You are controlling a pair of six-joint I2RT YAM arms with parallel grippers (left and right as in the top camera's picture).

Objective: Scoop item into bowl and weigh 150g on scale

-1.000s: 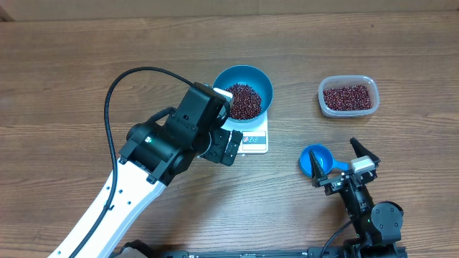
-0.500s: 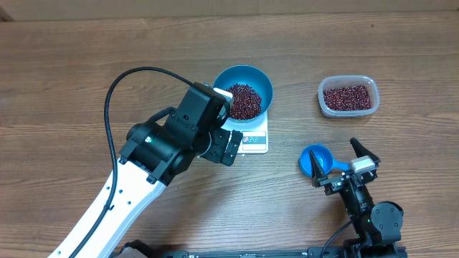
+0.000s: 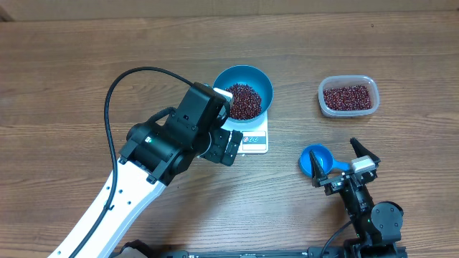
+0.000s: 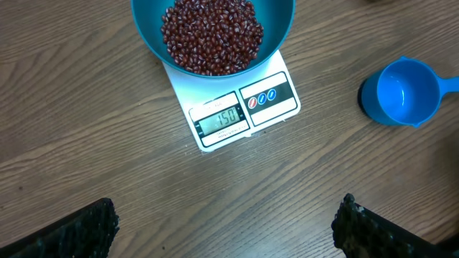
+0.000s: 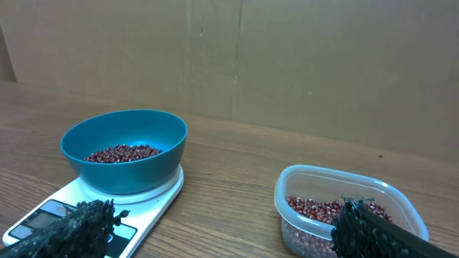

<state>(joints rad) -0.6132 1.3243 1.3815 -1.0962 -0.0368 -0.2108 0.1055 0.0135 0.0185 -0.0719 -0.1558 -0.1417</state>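
the blue bowl [image 3: 252, 77] sits upright on the far half of the white scale [image 3: 252, 140], near the middle of the wooden surface [image 3: 72, 72]. a heap of dark red-brown beans [image 4: 211, 36] covers its bottom. the scale lies flat. its long axis runs from the bowl toward the robot, with the display [image 4: 219, 119] and buttons along the near edge. in the left wrist view it sits slightly skewed, the display corner turned to the lower left, and the display reads 150.

the left arm [image 3: 154, 147] reaches in from the lower left. the left tool [image 4: 224, 231] hovers just on the robot's side of the scale, looking down. its fingers [image 4: 82, 229] are spread wide at the two lower corners of that view and grip nothing.

the small blue scoop [image 4: 400, 92] rests on the surface to the right of the scale, apart from it. its cup opens upward and its handle points right, away from the scale, toward the right tool [image 5: 219, 233]. the right tool is spread wide too, well above the surface, facing the bowl and the far wall. in the overhead view the scoop's handle runs between its fingers, but it does not touch them.

the clear tub [image 3: 348, 97] holding more beans lies at the far right, its long axis left to right, apart from bowl and scoop.
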